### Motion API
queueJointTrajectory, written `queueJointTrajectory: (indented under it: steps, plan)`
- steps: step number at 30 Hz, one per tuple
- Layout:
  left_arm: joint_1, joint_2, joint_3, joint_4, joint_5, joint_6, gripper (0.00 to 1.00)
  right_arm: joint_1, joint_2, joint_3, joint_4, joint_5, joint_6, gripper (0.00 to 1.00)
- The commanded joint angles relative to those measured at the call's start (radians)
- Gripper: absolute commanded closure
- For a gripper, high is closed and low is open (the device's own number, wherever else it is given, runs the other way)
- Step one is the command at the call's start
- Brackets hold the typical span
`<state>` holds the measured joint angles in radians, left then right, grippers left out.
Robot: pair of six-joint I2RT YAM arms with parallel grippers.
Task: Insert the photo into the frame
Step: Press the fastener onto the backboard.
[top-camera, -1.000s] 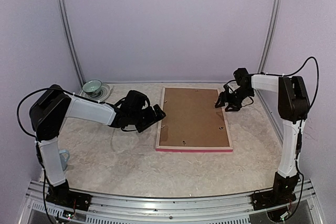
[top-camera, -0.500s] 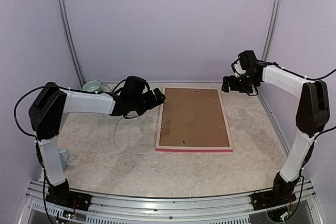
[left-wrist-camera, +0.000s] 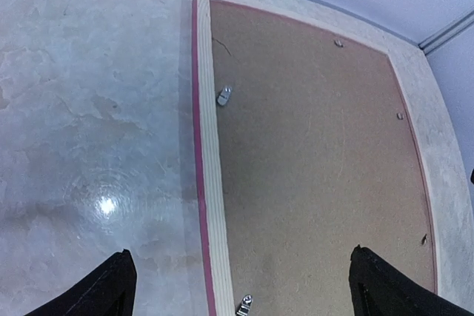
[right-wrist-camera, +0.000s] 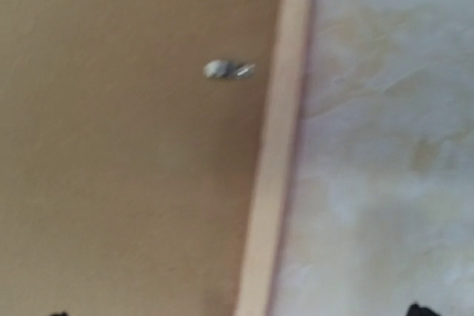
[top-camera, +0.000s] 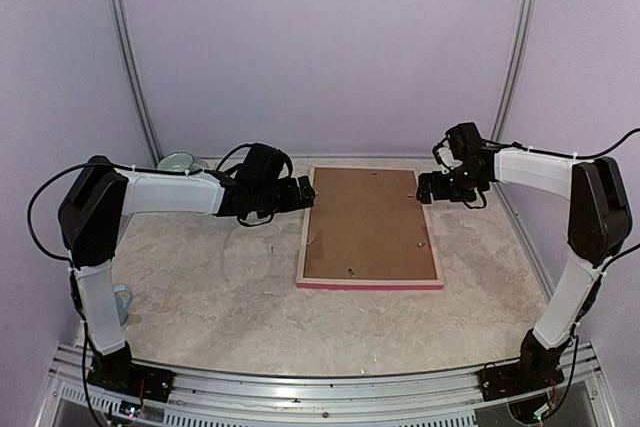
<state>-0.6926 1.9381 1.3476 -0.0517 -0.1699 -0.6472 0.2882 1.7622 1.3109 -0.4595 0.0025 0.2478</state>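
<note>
The frame (top-camera: 370, 284) lies face down mid-table, pale wood rails up, with a pink edge along its near side. A brown backing board (top-camera: 365, 222) fills it. The photo is hidden. My left gripper (top-camera: 302, 193) hovers open at the far part of the left rail. In the left wrist view that gripper (left-wrist-camera: 241, 290) straddles the rail (left-wrist-camera: 209, 183), with nothing between its jaws. My right gripper (top-camera: 424, 187) is open by the far right rail. In the blurred right wrist view the gripper (right-wrist-camera: 237, 312) spans the rail (right-wrist-camera: 278, 168) and a metal clip (right-wrist-camera: 222, 69) shows on the board.
A pale green bowl (top-camera: 177, 162) sits on a dish at the back left corner. A light mug (top-camera: 122, 300) stands beside the left arm's base. Small metal clips (left-wrist-camera: 224, 96) stick up along the backing board's edges. Lilac walls close the table on three sides.
The right gripper opened wider, lifted off the right rail and now hangs near the far right corner. The left gripper swung back toward the frame's far left rail.
</note>
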Motion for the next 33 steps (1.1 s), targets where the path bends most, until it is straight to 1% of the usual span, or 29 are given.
queueJointTrajectory:
  steps: [1, 3, 8, 12, 17, 21, 23, 33]
  plan:
    - [-0.039, 0.011, -0.026, -0.073, -0.006, 0.038, 0.02, 0.051, 0.014, -0.016, 0.041, 0.063, -0.020, 0.01]
    - [-0.047, 0.015, -0.026, -0.096, -0.012, 0.044, 0.05, 0.066, 0.029, -0.019, 0.042, 0.083, -0.021, 0.01]
    - [-0.050, 0.012, -0.047, -0.143, -0.019, 0.056, 0.17, 0.086, 0.033, -0.024, 0.044, 0.114, -0.035, 0.01]
    - [-0.052, 0.028, -0.049, -0.161, 0.017, 0.069, 0.18, 0.088, 0.019, -0.028, 0.044, 0.123, -0.038, 0.01]
    - [-0.062, 0.064, -0.036, -0.179, 0.033, 0.078, 0.25, 0.088, 0.004, -0.037, 0.045, 0.130, -0.040, 0.01]
    - [-0.067, 0.077, -0.035, -0.179, 0.033, 0.087, 0.26, 0.088, 0.003, -0.036, 0.042, 0.139, -0.043, 0.01]
    - [-0.067, 0.088, -0.030, -0.179, 0.042, 0.090, 0.29, 0.088, 0.006, -0.032, 0.041, 0.137, -0.040, 0.01]
    - [-0.068, 0.125, -0.018, -0.181, 0.042, 0.098, 0.31, 0.088, 0.004, -0.030, 0.035, 0.138, -0.038, 0.01]
